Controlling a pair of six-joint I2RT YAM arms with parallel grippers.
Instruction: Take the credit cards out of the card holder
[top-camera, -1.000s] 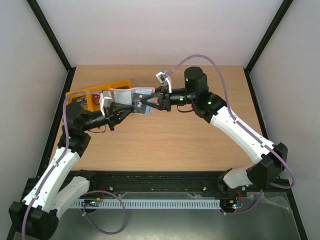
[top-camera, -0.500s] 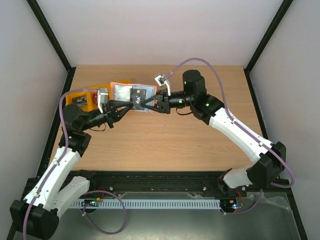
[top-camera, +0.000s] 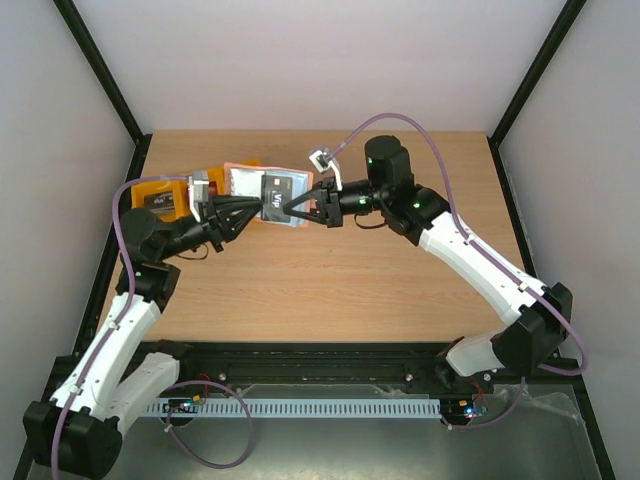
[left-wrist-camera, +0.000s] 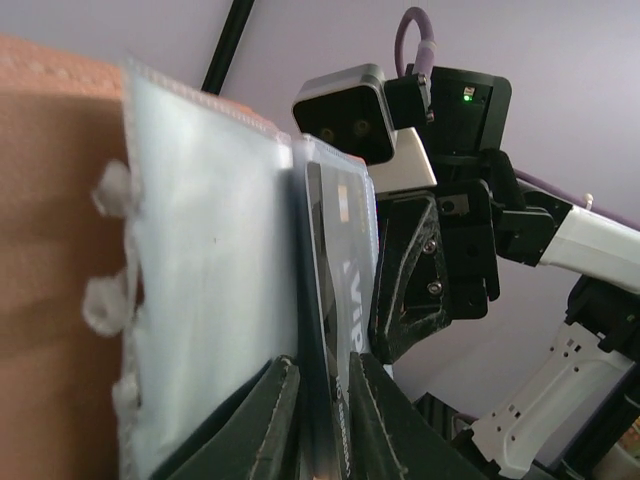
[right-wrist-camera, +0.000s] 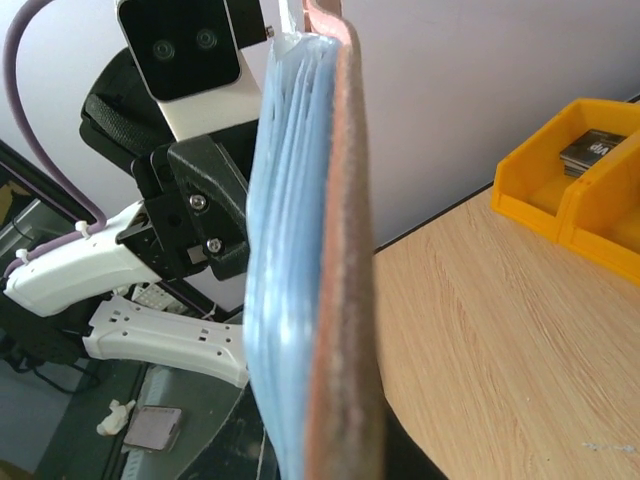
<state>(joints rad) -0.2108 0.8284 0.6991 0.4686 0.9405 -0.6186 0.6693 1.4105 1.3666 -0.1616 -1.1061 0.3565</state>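
Observation:
The card holder (top-camera: 246, 186) hangs in the air between both grippers over the back left of the table, pale face and pinkish rim up. A dark grey credit card (top-camera: 284, 187) lies against its right half. My left gripper (top-camera: 257, 206) comes from the left. In the left wrist view its gripper (left-wrist-camera: 325, 420) is open around the edge of the dark "VIP" card (left-wrist-camera: 340, 290) beside the holder's pale face (left-wrist-camera: 210, 300). My right gripper (top-camera: 293, 208) grips the holder from the right. The right wrist view shows the holder (right-wrist-camera: 315, 260) edge-on, hiding the fingers.
A yellow compartment tray (top-camera: 158, 187) stands at the back left, partly behind my left gripper, with a dark card (top-camera: 160, 203) in it. It also shows in the right wrist view (right-wrist-camera: 560, 190). Black frame posts stand at the table's back corners.
The holder has turned its pale face and the dark card upward. My left arm has drawn back a little to the left. My right gripper has barely moved.

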